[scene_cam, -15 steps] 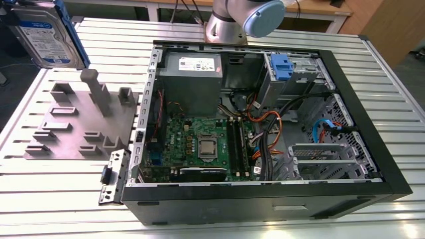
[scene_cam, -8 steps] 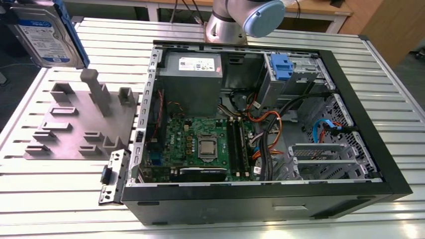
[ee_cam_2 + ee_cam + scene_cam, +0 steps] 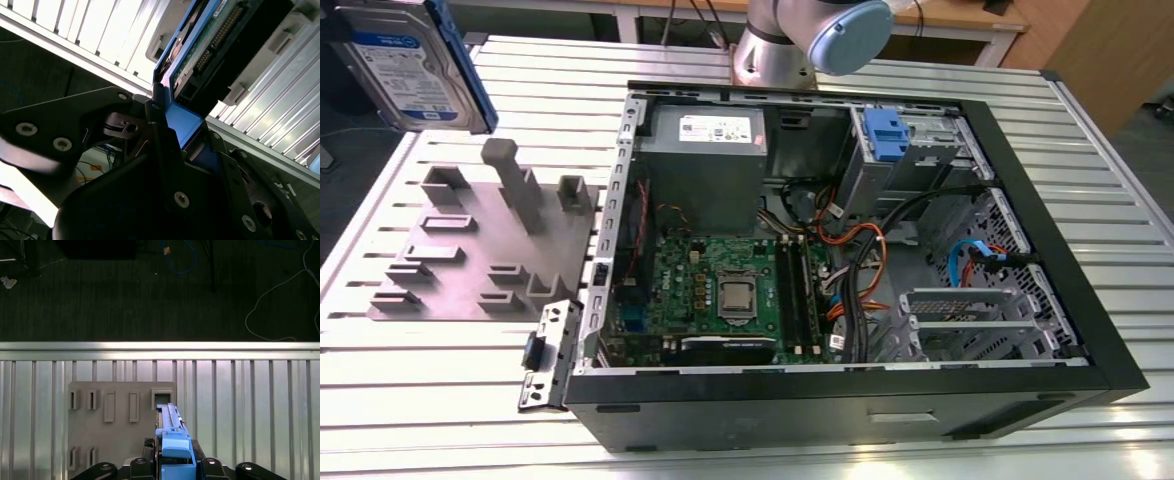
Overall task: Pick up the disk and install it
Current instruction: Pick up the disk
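The disk (image 3: pixel 403 62), a silver-grey drive with a white and blue label in a blue carrier frame, hangs upright at the exterior view's far upper left, above the grey fixture plate (image 3: pixel 467 250). In the first wrist view the disk (image 3: pixel 171 432) shows edge-on, and my gripper (image 3: pixel 175 462) is shut on its blue frame, with the fixture plate (image 3: pixel 120 407) below it. In the second wrist view the disk's circuit-board side (image 3: pixel 210 45) faces the camera, and the gripper (image 3: pixel 182 132) clamps the blue end of the carrier.
The open black computer case (image 3: pixel 1067 300) lies on the slatted aluminium table (image 3: pixel 454 400), with a motherboard (image 3: pixel 720 295) and cables inside. A bare blue bracket (image 3: pixel 887 135) sits in the drive bay. A grey power supply box (image 3: pixel 704 140) is beside it. The arm's base (image 3: pixel 781 50) stands behind the case.
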Robot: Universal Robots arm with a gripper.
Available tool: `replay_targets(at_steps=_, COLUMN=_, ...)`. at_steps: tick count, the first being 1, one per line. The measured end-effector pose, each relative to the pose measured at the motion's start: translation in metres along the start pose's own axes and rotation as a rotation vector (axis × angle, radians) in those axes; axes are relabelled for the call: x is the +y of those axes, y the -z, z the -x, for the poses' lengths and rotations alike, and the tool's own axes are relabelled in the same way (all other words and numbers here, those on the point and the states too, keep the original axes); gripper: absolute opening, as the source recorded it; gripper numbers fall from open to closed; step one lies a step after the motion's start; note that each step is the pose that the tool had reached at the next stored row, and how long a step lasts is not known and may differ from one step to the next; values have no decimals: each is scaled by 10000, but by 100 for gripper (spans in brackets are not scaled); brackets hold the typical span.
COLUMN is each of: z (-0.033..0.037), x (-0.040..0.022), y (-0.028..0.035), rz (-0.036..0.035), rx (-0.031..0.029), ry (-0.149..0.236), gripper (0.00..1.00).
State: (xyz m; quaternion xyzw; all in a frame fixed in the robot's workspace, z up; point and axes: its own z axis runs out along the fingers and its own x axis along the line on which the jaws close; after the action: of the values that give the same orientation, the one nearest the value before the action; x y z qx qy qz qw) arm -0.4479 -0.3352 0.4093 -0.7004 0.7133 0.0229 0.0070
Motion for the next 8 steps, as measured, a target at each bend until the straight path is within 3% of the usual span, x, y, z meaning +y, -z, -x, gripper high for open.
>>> replay_targets(at_steps=8, z=4, x=2, y=95, rz=0, rx=0, ry=0, gripper=37)
